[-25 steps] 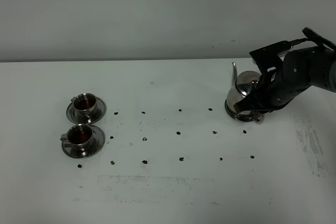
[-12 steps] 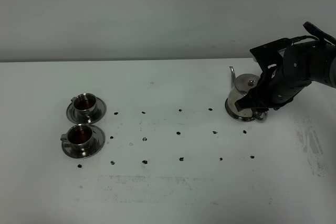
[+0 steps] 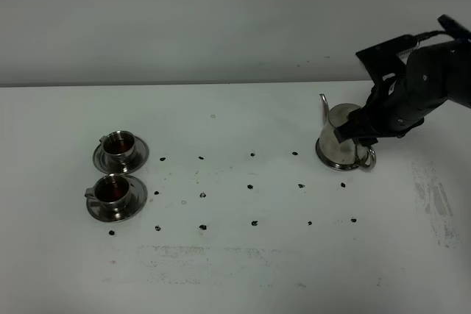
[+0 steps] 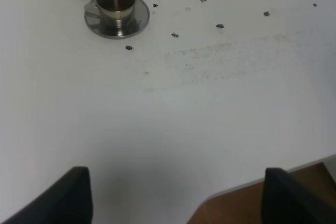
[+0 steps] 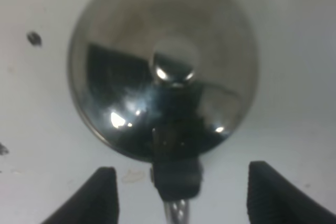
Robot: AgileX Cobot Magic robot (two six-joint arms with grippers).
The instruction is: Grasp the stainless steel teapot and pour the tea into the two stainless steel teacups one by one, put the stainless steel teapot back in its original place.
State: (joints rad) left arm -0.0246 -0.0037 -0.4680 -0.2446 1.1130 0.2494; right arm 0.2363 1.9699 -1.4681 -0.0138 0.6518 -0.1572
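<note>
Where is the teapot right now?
In the high view the teapot stands upright on the table's right side, far from the two cups, directly under the open right gripper.

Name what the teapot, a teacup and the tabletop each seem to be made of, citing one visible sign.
Teapot: polished metal, probably steel; mirror reflections on its lid.
Teacup: the same shiny metal look, bright highlights on cup and saucer.
Tabletop: matte white surface, no glare; material unclear.
</note>
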